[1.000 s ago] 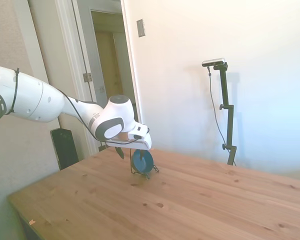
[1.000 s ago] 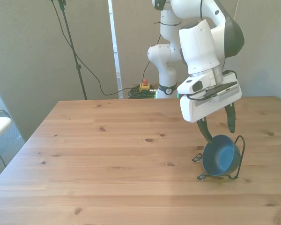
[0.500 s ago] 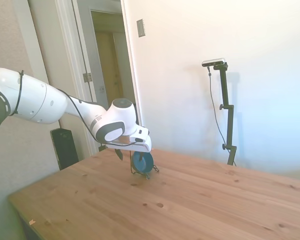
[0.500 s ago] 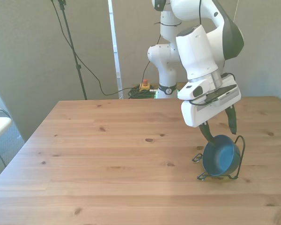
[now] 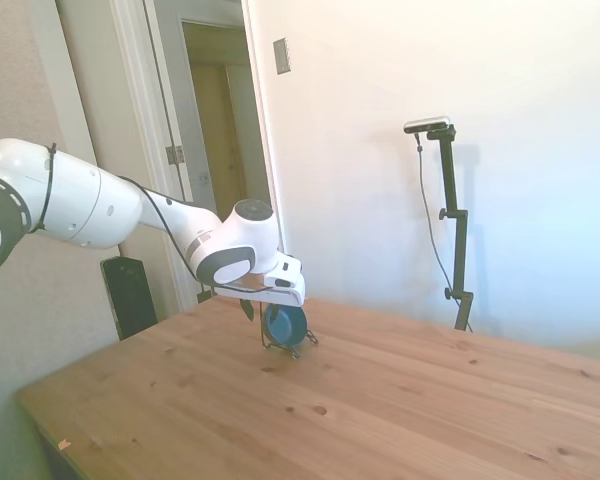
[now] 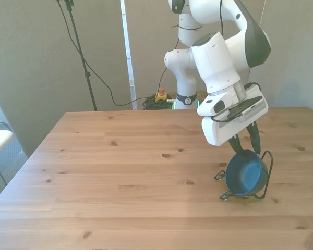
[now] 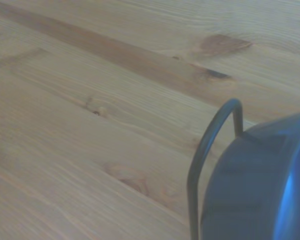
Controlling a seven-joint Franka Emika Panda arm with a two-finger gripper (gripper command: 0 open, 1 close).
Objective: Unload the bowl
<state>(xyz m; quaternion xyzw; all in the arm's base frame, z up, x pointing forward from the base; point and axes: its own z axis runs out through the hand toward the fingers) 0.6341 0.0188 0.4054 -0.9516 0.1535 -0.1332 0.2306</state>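
light wooden plank table [image 6: 120, 187] | white Franka arm's two-finger gripper [image 6: 244, 145] spread apart, fingertips at bowl's upper rim, grasping nothing | glossy dark blue round bowl [image 6: 245, 176] on edge in thin black wire rack [image 6: 268, 165], near front view's right

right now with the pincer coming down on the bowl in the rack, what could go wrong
1. The bowl stands on edge in a thin wire rack. The open pincer sits at its top rim; an off-centre close might push the bowl rather than clamp it.
2. The rack looks light and loose on the table, so lifting may drag or tip it along with the bowl.
3. The glossy rim could slip from the fingers.
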